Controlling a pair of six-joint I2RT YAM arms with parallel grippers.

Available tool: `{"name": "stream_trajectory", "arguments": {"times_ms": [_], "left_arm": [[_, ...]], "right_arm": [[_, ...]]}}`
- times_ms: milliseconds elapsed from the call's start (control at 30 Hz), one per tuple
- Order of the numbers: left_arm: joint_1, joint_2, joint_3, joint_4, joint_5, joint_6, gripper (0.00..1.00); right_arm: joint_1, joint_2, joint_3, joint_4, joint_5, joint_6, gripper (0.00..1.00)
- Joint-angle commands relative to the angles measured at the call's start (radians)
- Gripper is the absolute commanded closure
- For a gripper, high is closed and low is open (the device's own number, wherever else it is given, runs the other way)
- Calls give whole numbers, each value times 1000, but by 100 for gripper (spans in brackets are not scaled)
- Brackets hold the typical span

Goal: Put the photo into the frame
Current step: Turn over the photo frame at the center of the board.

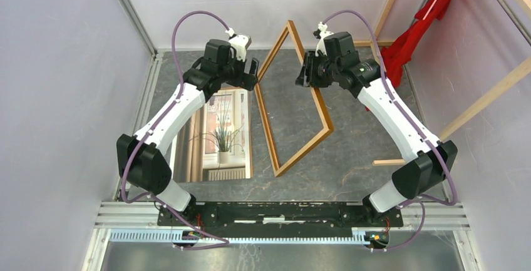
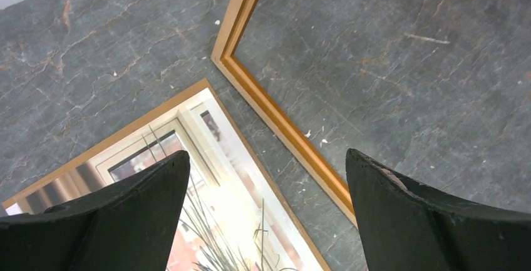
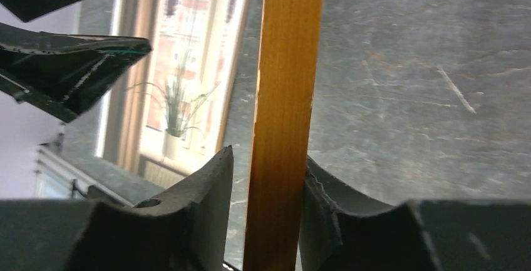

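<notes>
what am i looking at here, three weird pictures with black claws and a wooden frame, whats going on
Two robot arms are bolted at the near edge of a grey table. The wide picture comes from a camera overhead; the other two come from cameras on each wrist, so the black shapes are each arm's own fingers. A photo of a potted plant lies flat. Beside it is the frame, tilted up. The right tool has its fingers on either side of a frame rail. The left tool is open, holding nothing, above the photo's corner.
</notes>
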Motion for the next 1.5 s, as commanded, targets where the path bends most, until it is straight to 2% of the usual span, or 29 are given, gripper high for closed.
{"name": "stream_trajectory", "arguments": {"times_ms": [0, 133, 500, 633, 1067, 1467], "left_arm": [[-1, -14, -46, -12, -57, 71, 0], [1, -20, -79, -24, -94, 99, 0], [16, -29, -97, -53, -99, 122, 0], [20, -40, -95, -56, -99, 120, 0], [33, -60, -94, -67, -127, 138, 0], [42, -74, -107, -67, -122, 150, 0]], "right_arm": [[-1, -58, 29, -62, 147, -102, 61], [-2, -74, -24, -90, 269, -129, 72], [-5, -143, -245, -56, 473, -117, 72], [-14, -132, -328, -8, 476, -118, 72], [-19, -55, -483, 89, 541, -145, 76], [-21, 155, -515, 156, 706, -232, 78]]}}
